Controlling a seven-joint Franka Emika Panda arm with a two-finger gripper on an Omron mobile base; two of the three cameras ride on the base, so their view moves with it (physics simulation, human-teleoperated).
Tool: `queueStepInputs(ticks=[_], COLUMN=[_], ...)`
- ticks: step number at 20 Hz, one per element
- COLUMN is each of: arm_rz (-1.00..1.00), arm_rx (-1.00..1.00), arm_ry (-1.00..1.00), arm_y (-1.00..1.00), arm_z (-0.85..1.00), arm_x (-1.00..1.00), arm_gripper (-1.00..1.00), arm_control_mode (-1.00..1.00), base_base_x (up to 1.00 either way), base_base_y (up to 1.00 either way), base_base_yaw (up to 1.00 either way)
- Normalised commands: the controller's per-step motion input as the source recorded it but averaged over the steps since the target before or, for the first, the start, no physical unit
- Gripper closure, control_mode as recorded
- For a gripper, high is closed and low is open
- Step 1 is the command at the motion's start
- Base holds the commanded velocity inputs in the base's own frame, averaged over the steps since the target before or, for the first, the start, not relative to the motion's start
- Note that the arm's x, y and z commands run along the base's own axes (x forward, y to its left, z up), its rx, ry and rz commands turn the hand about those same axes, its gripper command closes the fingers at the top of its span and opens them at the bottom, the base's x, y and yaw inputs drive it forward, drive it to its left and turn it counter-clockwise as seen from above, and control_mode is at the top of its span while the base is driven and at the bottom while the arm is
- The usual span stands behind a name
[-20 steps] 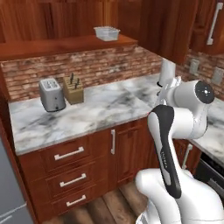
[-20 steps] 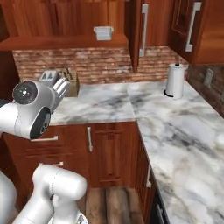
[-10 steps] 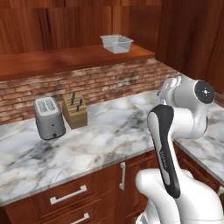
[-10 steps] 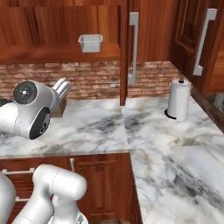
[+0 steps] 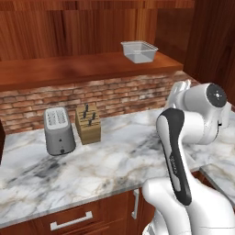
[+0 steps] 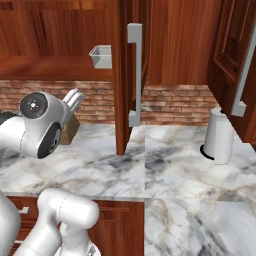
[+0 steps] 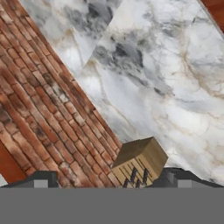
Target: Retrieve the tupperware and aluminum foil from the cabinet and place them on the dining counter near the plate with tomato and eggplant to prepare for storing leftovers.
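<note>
Dark fingertips of the gripper [image 7: 105, 180] stand wide apart and hold nothing; they look down along the brick wall [image 7: 48, 109] at the knife block [image 7: 140, 162] on the marble counter [image 7: 170, 83]. Compared with one second ago, both base views have shifted as a whole: the base has driven closer, so the toaster [image 5: 58, 131] and the shelf appear bigger. The things themselves did not move. The tupperware [image 5: 139, 51] stands on the wooden shelf of the cabinet [image 5: 82, 69], above the arm and well apart from the gripper. I judge the approach is almost finished, and reaching up for it comes next. The aluminum foil I cannot find.
</note>
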Motion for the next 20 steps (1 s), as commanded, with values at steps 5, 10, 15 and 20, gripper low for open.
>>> queueStepInputs(ticks=[5,10,15,20], arm_rz=[0.06,0.02,0.02,0.0], arm_rx=[-0.13,-0.22,-0.3,-0.44], arm_ry=[-0.02,-0.14,-0.05,0.06], arm_y=[0.17,0.02,-0.05,-0.26], arm_z=[0.11,0.27,0.3,0.48], arm_x=[0.1,0.14,0.15,0.19], arm_gripper=[-1.0,-1.0,-1.0,-1.0], arm_control_mode=[-1.0,-1.0,-1.0,-1.0], base_base_x=[0.0,0.0,0.0,0.0], base_base_y=[0.0,0.0,0.0,0.0], base_base_yaw=[0.0,0.0,0.0,0.0])
